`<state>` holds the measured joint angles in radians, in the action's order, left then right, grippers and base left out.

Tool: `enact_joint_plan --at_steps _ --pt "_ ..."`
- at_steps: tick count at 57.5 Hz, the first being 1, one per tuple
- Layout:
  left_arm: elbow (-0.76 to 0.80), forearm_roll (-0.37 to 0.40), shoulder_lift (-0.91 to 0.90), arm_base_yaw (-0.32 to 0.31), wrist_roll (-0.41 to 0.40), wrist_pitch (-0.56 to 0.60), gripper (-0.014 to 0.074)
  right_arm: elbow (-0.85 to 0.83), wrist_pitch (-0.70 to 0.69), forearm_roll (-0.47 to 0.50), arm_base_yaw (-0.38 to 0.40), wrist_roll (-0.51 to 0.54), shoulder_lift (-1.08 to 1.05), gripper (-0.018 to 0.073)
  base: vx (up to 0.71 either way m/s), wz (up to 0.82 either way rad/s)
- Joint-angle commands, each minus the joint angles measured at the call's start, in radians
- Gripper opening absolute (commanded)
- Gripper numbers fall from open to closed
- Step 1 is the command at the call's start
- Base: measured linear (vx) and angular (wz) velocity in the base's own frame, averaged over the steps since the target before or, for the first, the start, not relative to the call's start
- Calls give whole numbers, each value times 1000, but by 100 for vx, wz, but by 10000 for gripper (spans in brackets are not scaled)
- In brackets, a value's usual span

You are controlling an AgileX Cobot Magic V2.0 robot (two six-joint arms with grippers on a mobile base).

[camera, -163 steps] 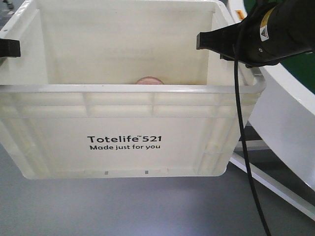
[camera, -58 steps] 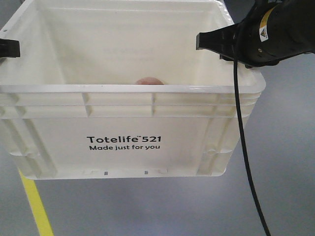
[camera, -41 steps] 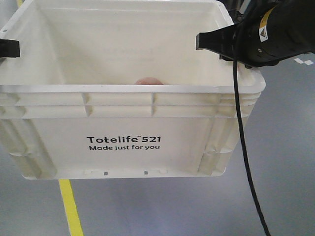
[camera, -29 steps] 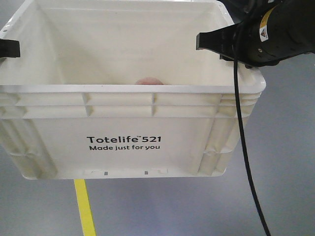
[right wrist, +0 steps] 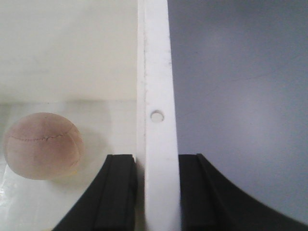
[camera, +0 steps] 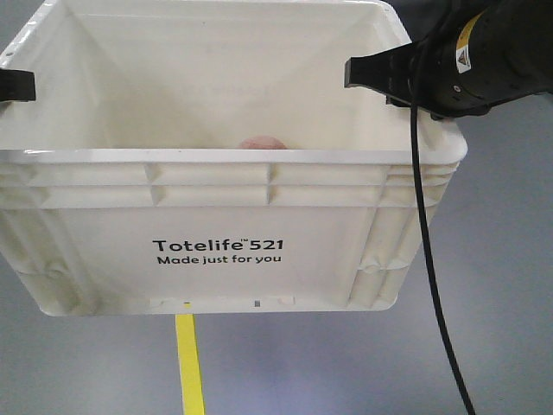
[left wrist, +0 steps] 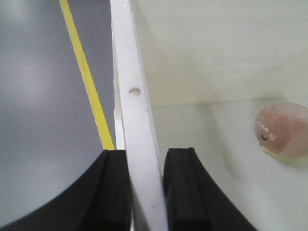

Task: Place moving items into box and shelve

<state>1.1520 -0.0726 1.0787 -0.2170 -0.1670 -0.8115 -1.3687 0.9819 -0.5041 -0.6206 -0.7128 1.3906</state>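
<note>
The box [camera: 104, 251], a cream-white tote printed "Totelife 521", hangs above the grey floor, held by both arms. My left gripper [camera: 17, 85] is shut on its left rim [left wrist: 130, 72], one black finger on each side of the wall [left wrist: 147, 159]. My right gripper [camera: 380, 73] is shut on the right rim [right wrist: 156, 57] in the same way [right wrist: 158, 161]. One moving item, a pale pink ball [camera: 261, 143], lies on the box floor near the back wall. The ball [left wrist: 283, 129] also appears in the left wrist view, and in the right wrist view it [right wrist: 42, 145] sits left of the inner finger.
A yellow floor line [camera: 188, 363] runs under the box, and the same line [left wrist: 86, 77] shows beside the left rim. A black cable [camera: 432, 285] hangs from the right arm past the box's right corner. Grey floor [camera: 501, 285] lies all around.
The floor has slid beneath the held box: the white structure at the right is gone and the yellow line has shifted right. Both grips and the ball stay as they were.
</note>
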Motion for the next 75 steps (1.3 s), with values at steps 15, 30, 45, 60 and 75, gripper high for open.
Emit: enact_joint_plan --at_steps 15,30,45,60,75 --pt "44 16 -32 -9 30 147 129 -46 -110 -101 1 4 -39 127 -7 27" --pt "44 16 -32 -9 30 147 129 -46 -110 -101 1 4 -39 127 -6 28" --pt "44 16 -33 -9 30 146 129 -46 -109 -101 1 4 -39 127 -1 22" --pt "44 16 -33 -9 30 146 129 -46 -106 -101 1 4 -39 127 9 12" --pt "44 17 -33 -9 30 146 129 -46 -106 -101 1 4 -39 127 19 9"
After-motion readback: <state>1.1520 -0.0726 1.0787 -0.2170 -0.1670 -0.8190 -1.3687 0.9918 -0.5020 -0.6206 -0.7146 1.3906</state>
